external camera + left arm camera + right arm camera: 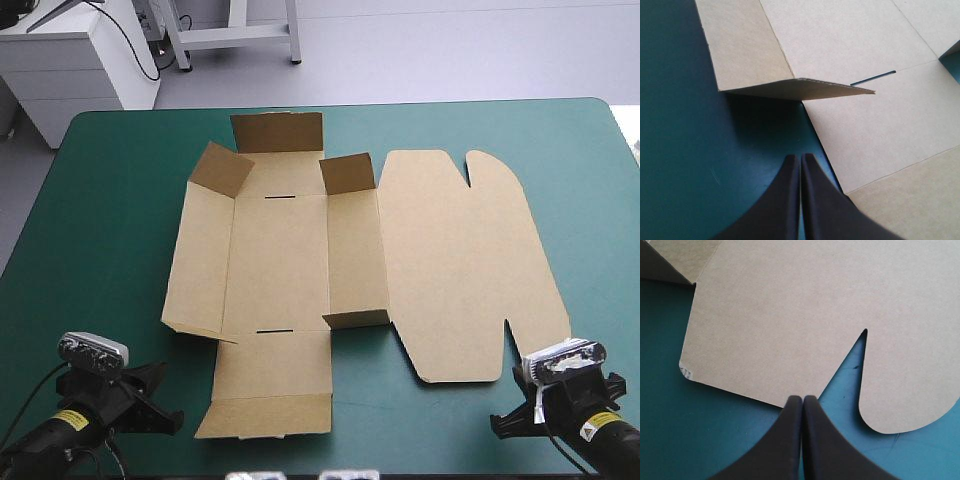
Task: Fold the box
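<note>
The box (300, 260) is laid almost flat across the middle of the teal-green table (100, 200), its lid (460, 260) spread toward the right edge; only a few small flaps (222, 170) are raised. The left gripper (800, 157) is closed to a point, holding nothing, near the near-left corner; the right gripper (802, 398) likewise, at the lid's near edge. Folding is judged barely begun: next, a side wall (200, 260) would need to be caught at its edge and stood up along its crease
</note>
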You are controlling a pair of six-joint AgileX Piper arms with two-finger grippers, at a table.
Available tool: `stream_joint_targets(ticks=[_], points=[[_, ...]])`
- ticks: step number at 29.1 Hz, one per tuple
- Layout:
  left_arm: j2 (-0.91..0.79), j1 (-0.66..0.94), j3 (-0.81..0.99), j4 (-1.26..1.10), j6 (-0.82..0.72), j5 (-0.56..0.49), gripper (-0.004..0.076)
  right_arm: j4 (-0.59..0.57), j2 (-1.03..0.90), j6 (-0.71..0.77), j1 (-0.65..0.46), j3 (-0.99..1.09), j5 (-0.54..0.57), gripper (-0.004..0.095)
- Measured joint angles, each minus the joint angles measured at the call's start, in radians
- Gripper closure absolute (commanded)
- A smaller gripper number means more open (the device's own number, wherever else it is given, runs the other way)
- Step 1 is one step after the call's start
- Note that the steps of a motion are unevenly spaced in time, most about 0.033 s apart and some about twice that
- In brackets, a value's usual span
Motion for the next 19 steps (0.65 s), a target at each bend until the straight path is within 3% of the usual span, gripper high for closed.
stream_joint_targets(ticks=[14,19], points=[[0.000,0.000,-0.005,0.007,0.045,0.005,0.0732,0.000,0.000,0.000,0.000,0.000,0.000,0.0926],[0.008,0.000,-0.104,0.008,0.039,0.031,0.0732,0.000,0.000,-0.001,0.000,0.000,0.000,0.0926]])
